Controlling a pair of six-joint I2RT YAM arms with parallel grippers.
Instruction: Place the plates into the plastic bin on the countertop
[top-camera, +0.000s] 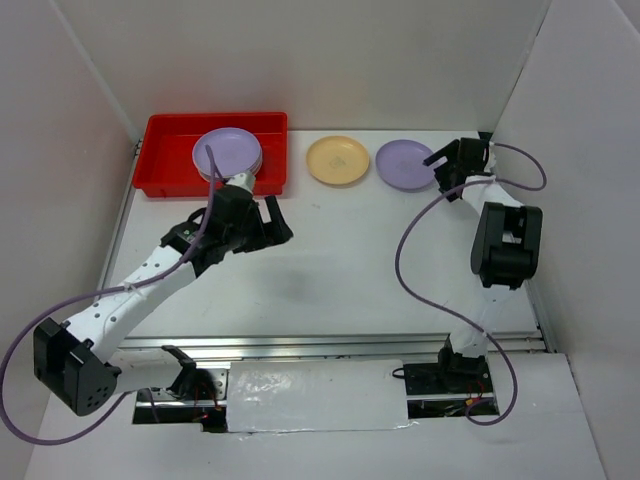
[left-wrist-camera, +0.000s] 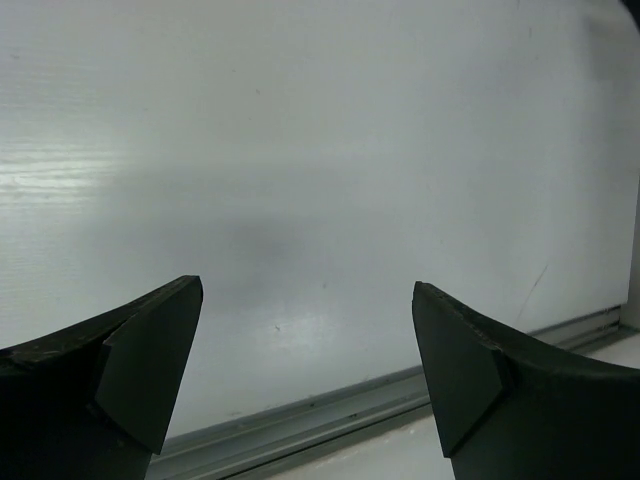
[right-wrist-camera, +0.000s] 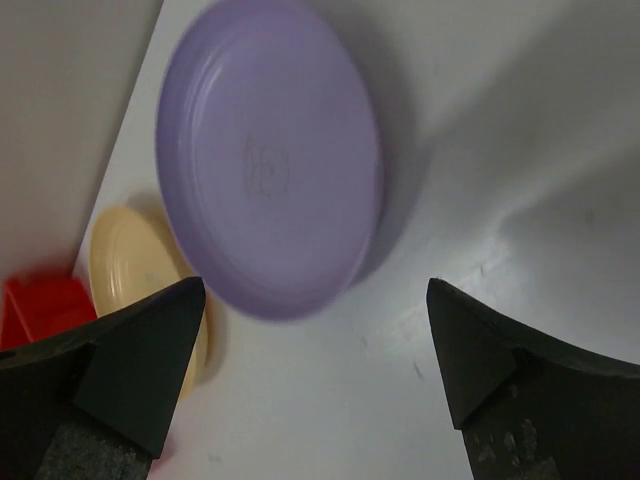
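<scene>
The red plastic bin (top-camera: 170, 150) stands at the back left of the white countertop (top-camera: 330, 260) and holds a stack of plates with a purple plate (top-camera: 228, 152) on top. A yellow plate (top-camera: 337, 159) and a purple plate (top-camera: 404, 163) lie on the countertop to the bin's right. My left gripper (top-camera: 280, 222) is open and empty just in front of the bin; in the left wrist view (left-wrist-camera: 305, 365) only bare countertop lies between its fingers. My right gripper (top-camera: 442, 170) is open and empty right beside the purple plate (right-wrist-camera: 270, 160), with the yellow plate (right-wrist-camera: 125, 270) to the left of it.
White walls enclose the table on the left, back and right. A metal rail (top-camera: 330, 345) runs along the front edge and also shows in the left wrist view (left-wrist-camera: 330, 410). Purple cables loop off both arms.
</scene>
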